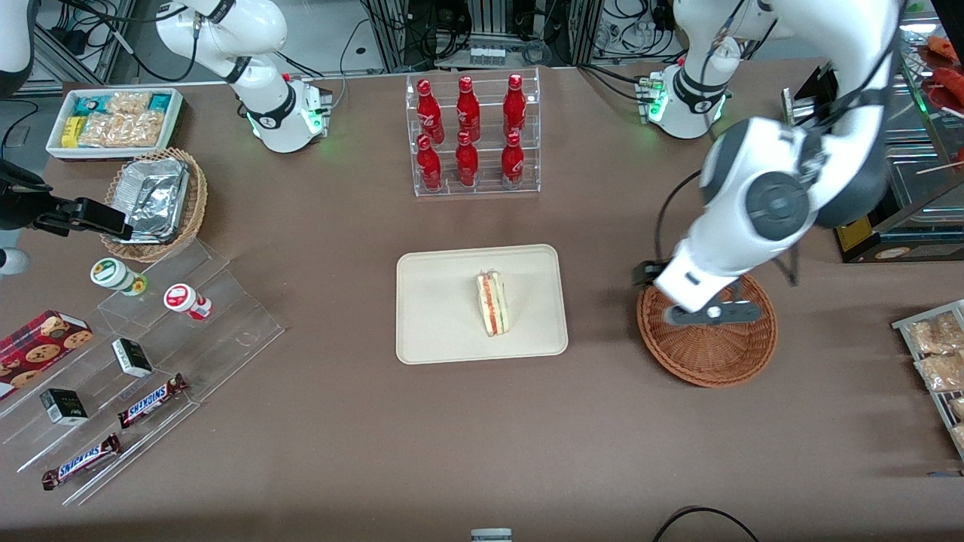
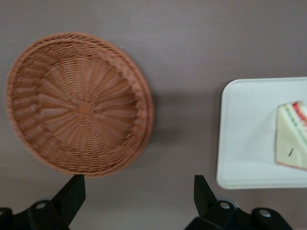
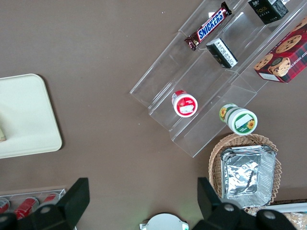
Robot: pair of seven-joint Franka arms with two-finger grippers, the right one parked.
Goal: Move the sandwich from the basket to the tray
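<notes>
Sandwich (image 1: pixel 492 304) lay near the tray's (image 1: pixel 437 331) centre. Basket (image 1: pixel 708 354) stood empty beside the tray, toward the working arm's end. Gripper (image 1: pixel 708 312) hung above the basket, jaws spread wide, holding nothing.

The left arm reaches high over the bench. Its pincer (image 1: pixel 708 311) points straight down, with its two black fingers (image 2: pixel 72 194) spread wide apart and holding nothing.

The black-fingered hand (image 2: pixel 139 201) hovers over a brown surface (image 1: pixel 339 421), reddish-brown woven basket (image 1: pixel 708 354), cream tray (image 1: pixel 444 301), and pale sandwich (image 1: pixel 492 302) striped red and green.
</notes>
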